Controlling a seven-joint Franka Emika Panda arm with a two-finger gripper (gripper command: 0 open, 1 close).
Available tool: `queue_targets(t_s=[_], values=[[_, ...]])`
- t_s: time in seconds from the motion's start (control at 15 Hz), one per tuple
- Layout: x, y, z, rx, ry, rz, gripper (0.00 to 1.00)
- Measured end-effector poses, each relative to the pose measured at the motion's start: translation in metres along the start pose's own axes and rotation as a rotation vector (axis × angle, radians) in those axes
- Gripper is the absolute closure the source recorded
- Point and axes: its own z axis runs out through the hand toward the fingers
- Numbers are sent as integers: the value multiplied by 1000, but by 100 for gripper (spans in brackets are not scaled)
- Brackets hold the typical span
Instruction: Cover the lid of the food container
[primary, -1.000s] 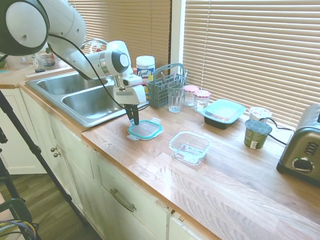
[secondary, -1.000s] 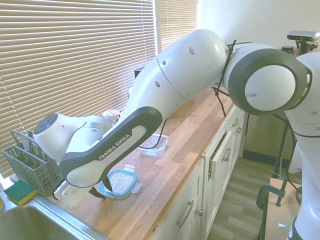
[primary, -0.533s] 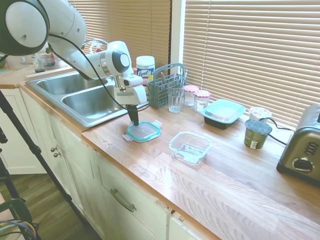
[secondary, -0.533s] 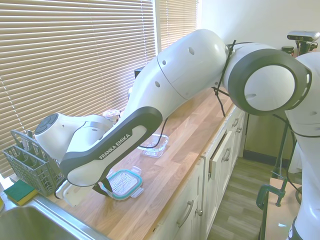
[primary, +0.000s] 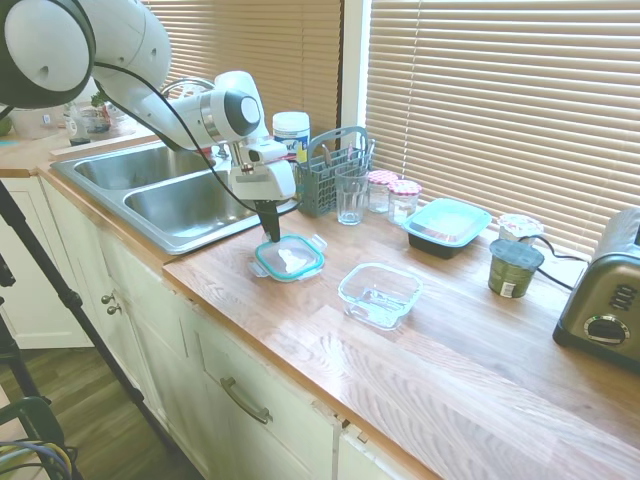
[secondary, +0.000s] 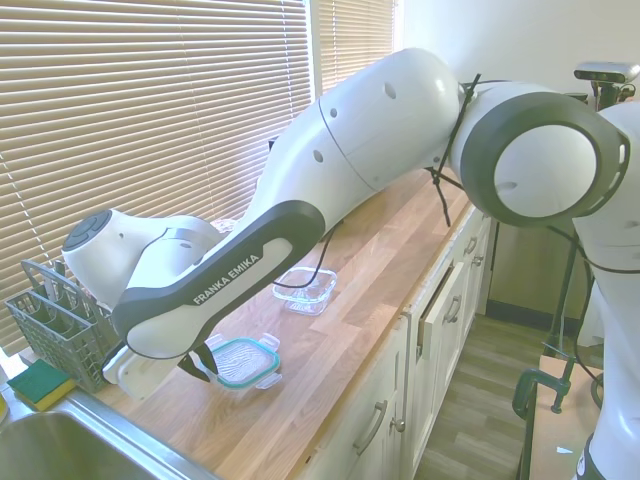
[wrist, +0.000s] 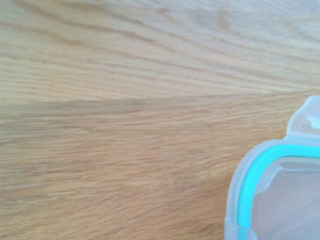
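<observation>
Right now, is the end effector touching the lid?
Touching. In the first exterior view the end effector pinches the sink-side rim of the lid, which is tilted up off the counter.

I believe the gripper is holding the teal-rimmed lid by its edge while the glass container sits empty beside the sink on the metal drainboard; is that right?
Not quite. The first exterior view shows the glass container on the wooden counter, past the lid and away from the sink. The rest holds: the gripper grips the lid's edge, and the container is empty.

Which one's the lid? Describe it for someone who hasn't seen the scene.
On the wooden counter, just right of the sink, the lid hangs tilted from the claw. It is flat, clear and teal-rimmed, unlike the open glass food container beside it.
</observation>
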Motion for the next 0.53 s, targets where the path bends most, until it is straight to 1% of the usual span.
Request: queue_targets(t_s=[0.27, 0.53], values=[[24, 11, -32, 47, -5, 41, 100], [40, 22, -50, 76, -24, 52, 100]])
